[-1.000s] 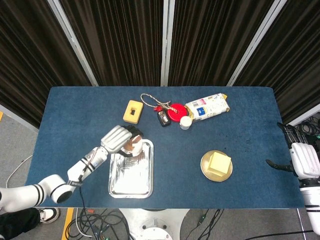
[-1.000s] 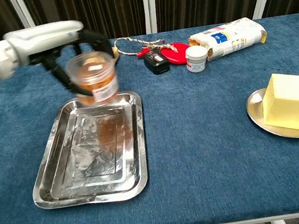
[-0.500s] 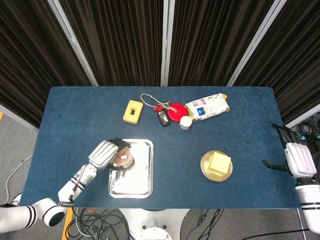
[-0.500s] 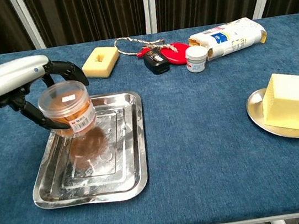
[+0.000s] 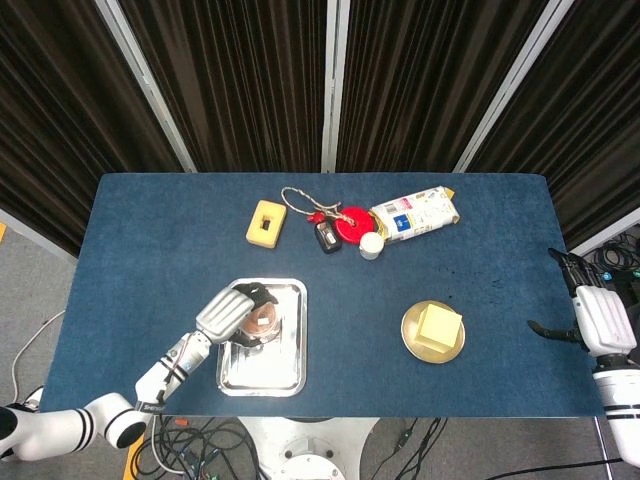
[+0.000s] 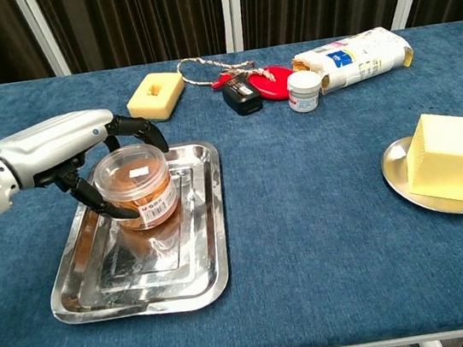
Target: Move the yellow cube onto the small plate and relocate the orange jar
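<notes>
— Two views are given; what is shown from the head view first?

— The left hand (image 5: pixel 228 312) is seen wrapped round the orange jar (image 5: pixel 264 320), which is held over the far half of the steel tray (image 5: pixel 262 377). The yellow cube (image 5: pixel 439 326) is seen lying on the small plate (image 5: pixel 411 340), so that part of the task is judged done. The right hand (image 5: pixel 594 320) is seen off the table's right edge, well apart from everything; nothing is held in it, and its fingers appear spread.

— And from the chest view?

— The jar (image 6: pixel 136 187) is seen upright, with its base at or just above the tray (image 6: pixel 210 267); whether contact is made cannot be told. The left hand (image 6: pixel 69 153) is closed round the jar's side, dark fingers (image 6: pixel 141 131) being curled over the far rim and the thumb against the near wall. The cube (image 6: pixel 451 155) is seen resting on the plate (image 6: pixel 398 176), overhanging most of it. The right hand is not shown here.

— How is the jar expected to handle?

— A rigid, clear plastic tub is judged likely: light, smooth-walled and somewhat slippery, with a flat lid. A wrap round the side wall, below the lid's rim, is thought safest, so that the lid is not prised off. A gentle set-down is advised, since the polished tray may let it slide.
</notes>
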Robot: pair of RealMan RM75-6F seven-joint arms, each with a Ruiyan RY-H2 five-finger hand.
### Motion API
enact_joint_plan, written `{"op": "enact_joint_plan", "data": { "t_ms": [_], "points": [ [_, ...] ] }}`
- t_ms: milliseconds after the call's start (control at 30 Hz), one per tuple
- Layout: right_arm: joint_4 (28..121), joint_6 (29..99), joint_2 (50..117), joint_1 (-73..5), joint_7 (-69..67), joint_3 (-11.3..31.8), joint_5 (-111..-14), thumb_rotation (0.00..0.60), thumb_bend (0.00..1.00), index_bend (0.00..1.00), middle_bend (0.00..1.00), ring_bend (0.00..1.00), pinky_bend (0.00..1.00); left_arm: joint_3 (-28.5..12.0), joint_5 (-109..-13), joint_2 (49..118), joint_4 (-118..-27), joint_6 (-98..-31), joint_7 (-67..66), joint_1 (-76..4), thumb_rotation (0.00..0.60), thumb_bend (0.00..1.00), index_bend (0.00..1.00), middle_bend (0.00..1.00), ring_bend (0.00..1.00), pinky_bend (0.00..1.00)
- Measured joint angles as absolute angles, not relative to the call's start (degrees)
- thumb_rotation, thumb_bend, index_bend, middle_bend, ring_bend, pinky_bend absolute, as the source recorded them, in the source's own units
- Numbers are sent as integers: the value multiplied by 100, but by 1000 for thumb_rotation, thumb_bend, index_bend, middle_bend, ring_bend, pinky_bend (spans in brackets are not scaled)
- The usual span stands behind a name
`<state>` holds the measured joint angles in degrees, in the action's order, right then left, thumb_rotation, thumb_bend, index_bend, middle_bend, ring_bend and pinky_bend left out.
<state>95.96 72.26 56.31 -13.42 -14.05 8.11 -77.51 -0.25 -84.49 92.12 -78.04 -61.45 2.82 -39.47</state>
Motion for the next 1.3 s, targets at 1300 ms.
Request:
{"op": "enact_joint_plan", "data": {
  "t_ms": [1300],
  "points": [
    [8677,8871,6841,-390,523,178,-8641,600,44,0,0,0,0,442,-7999,7150,-9219,-9143,-1703,-947,600,32,146,106,41,233]
  ]
}}
